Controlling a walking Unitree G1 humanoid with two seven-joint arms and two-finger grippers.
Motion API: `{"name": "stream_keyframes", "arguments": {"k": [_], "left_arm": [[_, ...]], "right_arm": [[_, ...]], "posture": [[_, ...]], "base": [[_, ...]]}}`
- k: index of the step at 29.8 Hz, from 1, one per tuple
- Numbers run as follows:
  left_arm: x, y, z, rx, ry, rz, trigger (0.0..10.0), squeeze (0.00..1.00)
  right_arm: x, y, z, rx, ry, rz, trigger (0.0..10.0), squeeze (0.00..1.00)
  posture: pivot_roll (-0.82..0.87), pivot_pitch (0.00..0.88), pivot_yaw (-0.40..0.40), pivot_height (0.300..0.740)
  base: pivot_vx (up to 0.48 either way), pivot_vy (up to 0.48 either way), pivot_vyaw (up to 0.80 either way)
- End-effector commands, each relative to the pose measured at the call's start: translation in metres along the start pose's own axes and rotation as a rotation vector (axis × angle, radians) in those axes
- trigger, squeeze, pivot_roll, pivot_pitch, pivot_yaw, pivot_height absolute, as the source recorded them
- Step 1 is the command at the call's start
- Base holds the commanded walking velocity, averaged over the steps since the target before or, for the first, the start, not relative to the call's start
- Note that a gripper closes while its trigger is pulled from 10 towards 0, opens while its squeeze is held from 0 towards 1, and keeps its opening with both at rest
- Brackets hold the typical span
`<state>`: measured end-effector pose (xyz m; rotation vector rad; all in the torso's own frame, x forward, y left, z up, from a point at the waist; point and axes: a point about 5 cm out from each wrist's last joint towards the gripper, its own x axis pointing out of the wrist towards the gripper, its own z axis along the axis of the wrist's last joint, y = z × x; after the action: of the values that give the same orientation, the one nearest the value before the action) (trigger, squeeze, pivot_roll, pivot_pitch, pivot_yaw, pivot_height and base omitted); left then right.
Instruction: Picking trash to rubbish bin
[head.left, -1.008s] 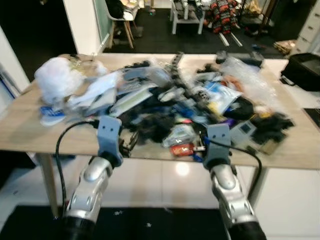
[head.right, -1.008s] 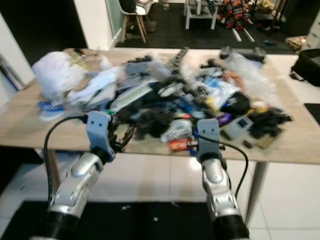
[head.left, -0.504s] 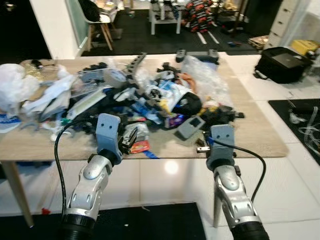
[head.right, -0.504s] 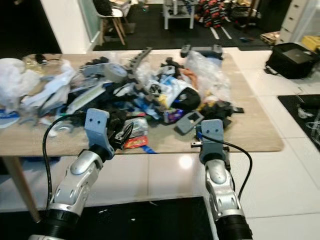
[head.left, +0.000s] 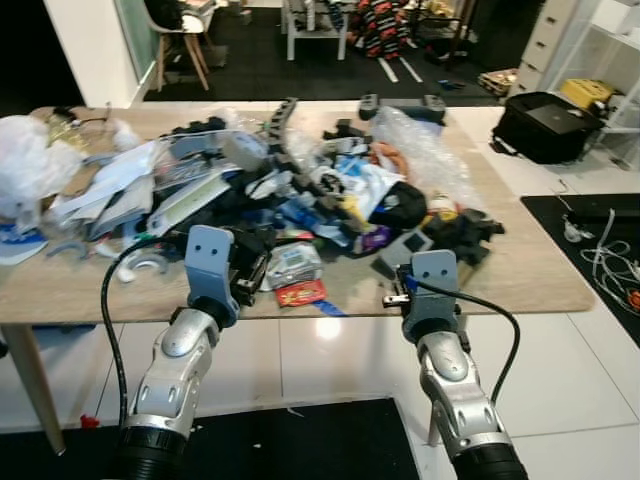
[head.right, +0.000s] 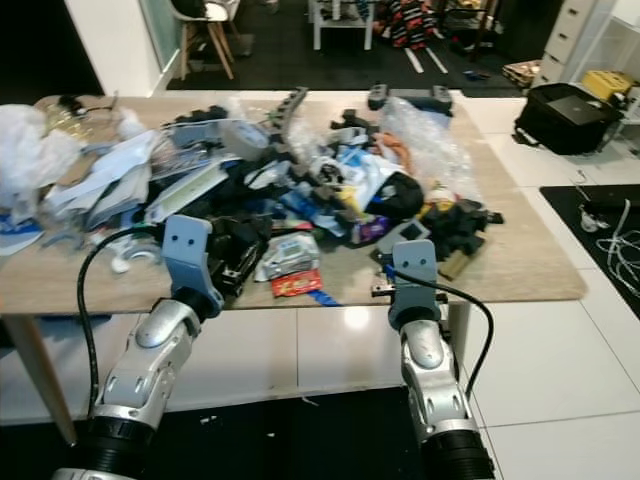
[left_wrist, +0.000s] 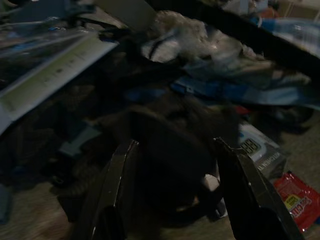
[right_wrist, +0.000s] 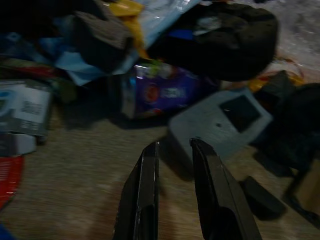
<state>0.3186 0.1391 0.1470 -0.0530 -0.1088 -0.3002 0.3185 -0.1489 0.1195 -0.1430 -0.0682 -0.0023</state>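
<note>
Left gripper (left_wrist: 172, 200), fingers spread, faces a dark bundle (left_wrist: 165, 150) beside the red packet (head.left: 301, 293); right gripper (right_wrist: 172, 192), slightly parted, nears the grey device (right_wrist: 220, 122) on the table (head.left: 520, 275).

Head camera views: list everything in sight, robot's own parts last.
table: one, light wood, ahead of the robot.
trash heap: one, mixed colours, across the tabletop.
white plastic bag: one, table's far left.
clear plastic wrap: one, heap's right side.
red packet: one, near front edge.
grey device: one, right of centre.
black bag: one, floor at right.
chair: one, white, background left.
left claw: open, over dark clutter.
right claw: slightly open, near grey device.
</note>
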Motion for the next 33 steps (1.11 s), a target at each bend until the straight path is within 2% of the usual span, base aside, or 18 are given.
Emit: {"name": "stream_keyframes", "arguments": {"k": [1, 7, 8, 9, 10, 11, 12, 13, 26, 33], "left_arm": [[-0.001, -0.004, 0.003, -0.016, -0.030, -0.022, 10.0, 0.00], [-0.002, -0.004, 0.002, -0.031, -0.016, -0.036, 10.0, 0.00], [-0.003, -0.004, 0.001, -0.034, -0.013, -0.037, 10.0, 0.07], [-0.003, -0.003, 0.001, -0.036, -0.013, -0.038, 10.0, 0.26], [-0.003, -0.002, 0.001, -0.037, -0.011, -0.040, 10.0, 0.52], [-0.003, -0.002, 0.001, -0.037, -0.011, -0.040, 10.0, 0.52], [-0.004, -0.002, 0.001, -0.058, -0.016, -0.052, 10.0, 0.96], [-0.004, -0.002, 0.002, -0.059, -0.017, -0.056, 10.0, 1.00], [-0.004, 0.004, 0.008, -0.033, -0.061, -0.010, 10.0, 1.00], [0.000, 0.009, 0.005, 0.054, -0.044, 0.044, 10.0, 1.00]], "right_arm": [[-0.003, -0.001, -0.003, -0.001, 0.009, 0.002, 10.0, 0.00], [-0.005, 0.003, -0.009, -0.003, 0.031, 0.019, 10.0, 0.00], [-0.006, 0.002, -0.011, -0.004, 0.038, 0.020, 10.0, 0.00], [-0.007, 0.002, -0.012, -0.005, 0.042, 0.020, 10.0, 0.00], [-0.008, 0.002, -0.014, -0.006, 0.046, 0.019, 10.0, 0.00], [-0.008, 0.002, -0.014, -0.006, 0.046, 0.019, 10.0, 0.00], [-0.009, 0.000, -0.015, -0.007, 0.050, 0.018, 10.0, 0.00], [-0.010, 0.000, -0.016, -0.008, 0.051, 0.018, 10.0, 0.00], [-0.017, 0.001, -0.027, -0.007, 0.090, 0.028, 10.0, 0.00], [-0.017, 0.000, -0.026, -0.001, 0.088, 0.026, 10.0, 0.00]], "posture": [[-0.05, 0.065, 0.002, 0.740], [-0.05, 0.062, 0.001, 0.740], [-0.04, 0.058, 0.001, 0.740], [-0.04, 0.058, 0.001, 0.740], [-0.04, 0.058, 0.001, 0.740], [-0.04, 0.058, 0.001, 0.740], [-0.04, 0.058, 0.001, 0.740], [-0.05, 0.057, 0.003, 0.740], [-0.05, 0.069, 0.001, 0.740], [-0.05, 0.076, 0.003, 0.740]], "base": [[0.000, 0.000, 0.00], [0.000, 0.000, 0.00], [0.000, 0.000, 0.00], [0.000, 0.000, 0.00], [0.000, 0.000, 0.00], [0.000, 0.000, 0.00], [0.000, 0.000, 0.00], [0.000, 0.000, 0.00], [0.000, 0.000, 0.00], [0.000, 0.000, 0.00]]}}
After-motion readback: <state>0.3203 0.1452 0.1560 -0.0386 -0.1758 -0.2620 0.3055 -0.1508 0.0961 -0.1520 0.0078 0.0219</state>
